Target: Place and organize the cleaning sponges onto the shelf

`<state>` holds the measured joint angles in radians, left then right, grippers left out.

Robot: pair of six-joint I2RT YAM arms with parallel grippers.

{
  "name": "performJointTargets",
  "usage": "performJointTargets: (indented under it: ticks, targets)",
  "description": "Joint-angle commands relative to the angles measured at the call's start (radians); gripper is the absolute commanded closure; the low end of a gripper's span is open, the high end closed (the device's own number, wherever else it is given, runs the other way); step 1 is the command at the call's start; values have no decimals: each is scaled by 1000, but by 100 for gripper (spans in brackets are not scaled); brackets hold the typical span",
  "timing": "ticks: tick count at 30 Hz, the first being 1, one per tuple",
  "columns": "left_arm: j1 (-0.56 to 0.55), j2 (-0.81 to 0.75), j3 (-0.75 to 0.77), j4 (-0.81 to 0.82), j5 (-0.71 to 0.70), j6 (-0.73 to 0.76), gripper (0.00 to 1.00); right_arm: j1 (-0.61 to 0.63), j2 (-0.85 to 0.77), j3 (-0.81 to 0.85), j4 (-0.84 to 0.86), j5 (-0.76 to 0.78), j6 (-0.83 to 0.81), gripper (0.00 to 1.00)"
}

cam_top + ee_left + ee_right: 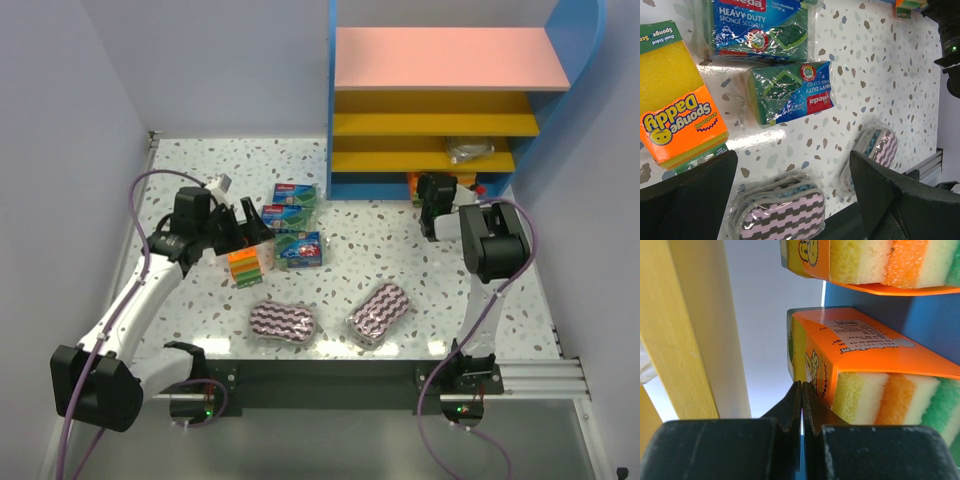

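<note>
My left gripper (250, 228) is open and empty, hovering over the loose packs on the table. The left wrist view (792, 160) shows an orange-yellow sponge pack (677, 117) to its left, two blue-green flat packs (787, 90) (760, 22) beyond, and two purple-white striped pads (782, 215) (877, 145) nearer. In the top view these are the orange pack (246, 266), three flat packs (298, 250) and the pads (283, 322) (378, 313). My right gripper (430, 192) is shut and empty at the foot of the shelf (450, 58). Its fingers (801, 387) lie beside two orange sponge-block packs (860, 375) (865, 260).
A silvery scourer pack (470, 150) lies on the shelf's lowest yellow board. A yellow shelf board (695, 330) stands close to the left of my right fingers. Purple walls close in the table on the left and right. A black rail runs along the near edge (330, 375).
</note>
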<state>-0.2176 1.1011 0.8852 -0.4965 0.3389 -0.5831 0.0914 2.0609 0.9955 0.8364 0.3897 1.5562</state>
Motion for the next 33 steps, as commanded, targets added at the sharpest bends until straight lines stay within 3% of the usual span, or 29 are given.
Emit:
performJointTargets:
  ticks: [1, 8, 14, 23, 33]
  targets:
    - [-5, 13, 23, 13, -6, 14, 0, -4, 24, 26, 22, 0, 16, 100]
    - [-5, 29, 38, 19, 2, 26, 0, -12, -11, -69, 242, -29, 4, 100]
    - [-5, 37, 32, 29, 23, 37, 0, -18, -68, -167, 319, -60, -22, 100]
    - [-5, 40, 12, 53, 40, 40, 0, -21, -189, -323, 305, -81, -73, 100]
    - [-5, 55, 15, 64, 43, 45, 0, -22, -167, -290, 187, -134, -82, 100]
